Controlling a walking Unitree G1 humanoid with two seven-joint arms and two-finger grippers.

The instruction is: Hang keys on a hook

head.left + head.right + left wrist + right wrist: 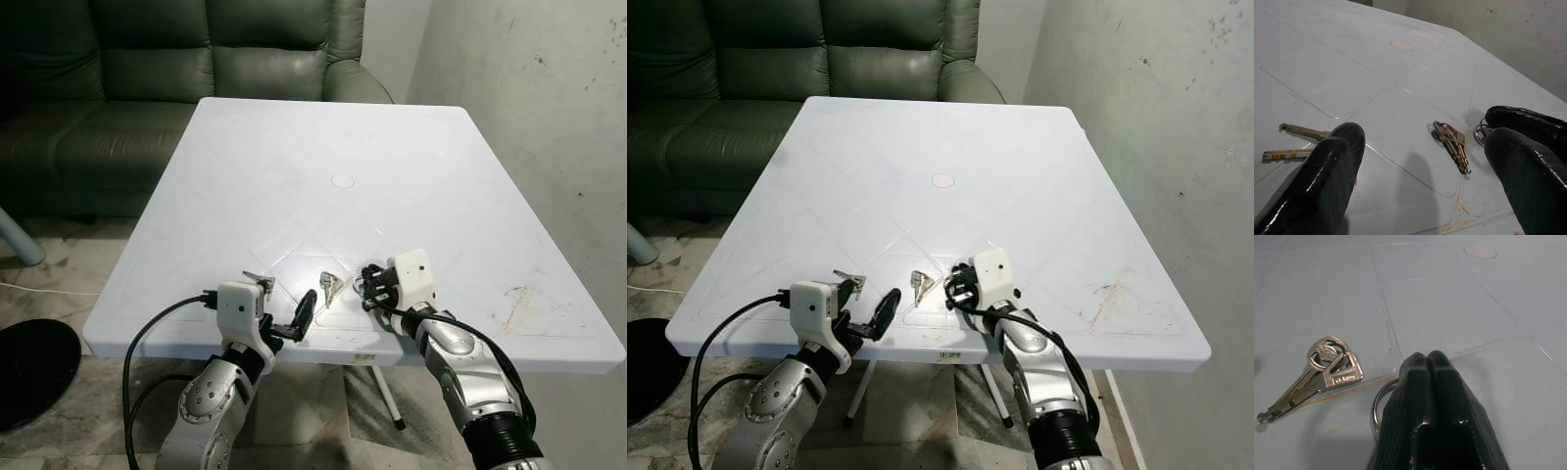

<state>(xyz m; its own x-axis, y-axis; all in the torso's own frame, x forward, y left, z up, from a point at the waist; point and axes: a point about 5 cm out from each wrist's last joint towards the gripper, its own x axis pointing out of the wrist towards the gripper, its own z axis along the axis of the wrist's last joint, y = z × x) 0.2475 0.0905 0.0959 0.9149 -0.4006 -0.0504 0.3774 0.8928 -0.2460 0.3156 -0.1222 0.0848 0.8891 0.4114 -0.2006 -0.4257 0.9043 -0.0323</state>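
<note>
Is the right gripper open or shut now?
Shut. The right gripper's two black fingers press together on a metal ring lying on the white plastic table.

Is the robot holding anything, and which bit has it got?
The right tool is shut on a metal ring, gripping its rim against the white table. The left tool is open, holding nothing; the keys lie on the table beyond its fingers.

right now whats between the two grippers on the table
A small bunch of keys lies on the white table between the left gripper and the right gripper, seen in the eye views.
</note>
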